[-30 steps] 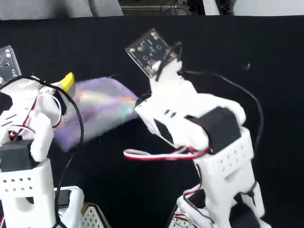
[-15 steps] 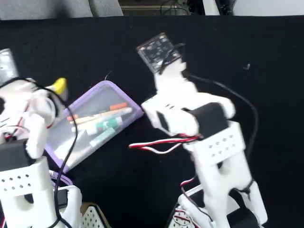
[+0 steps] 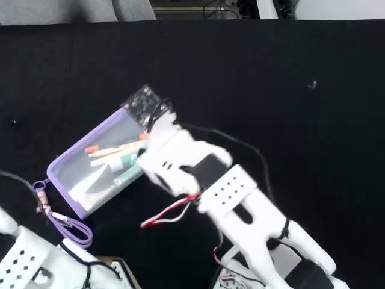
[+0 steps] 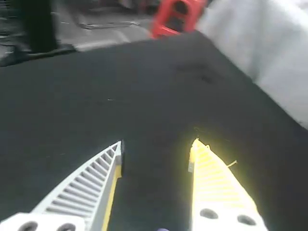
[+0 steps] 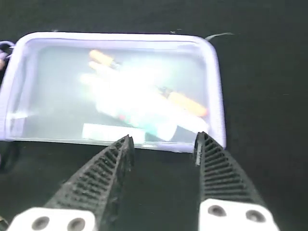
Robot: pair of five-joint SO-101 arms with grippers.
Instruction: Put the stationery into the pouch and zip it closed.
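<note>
Pouch first: the right gripper [image 5: 164,139] is pointed straight at it, black ribbed fingers spread wide with nothing between them. Their tips sit at the pouch's near long edge, though I can't tell whether they touch it. In the high view, the white right arm [image 3: 198,174] leans in low from the front of the table. The small circuit board [image 3: 144,105] on its wrist hangs over one end of the pouch.

The pouch [image 3: 78,174] itself lies flat on the black table [image 3: 283,84], towards the left front, set at a slant. It has a lilac border and a see-through face. The stationery [image 3: 117,156] is inside it: a bundle of pale pens, a couple with orange caps, plus something teal. I can't make out whether the zip is drawn. A lilac strap [image 3: 67,224] trails from the corner nearest the left arm [image 3: 24,265].

The left gripper [image 4: 157,144] is well away, its fingers parted and holding nothing, with bare black cloth beneath. A red object [image 4: 178,14] stands beyond the table's far edge.
</note>
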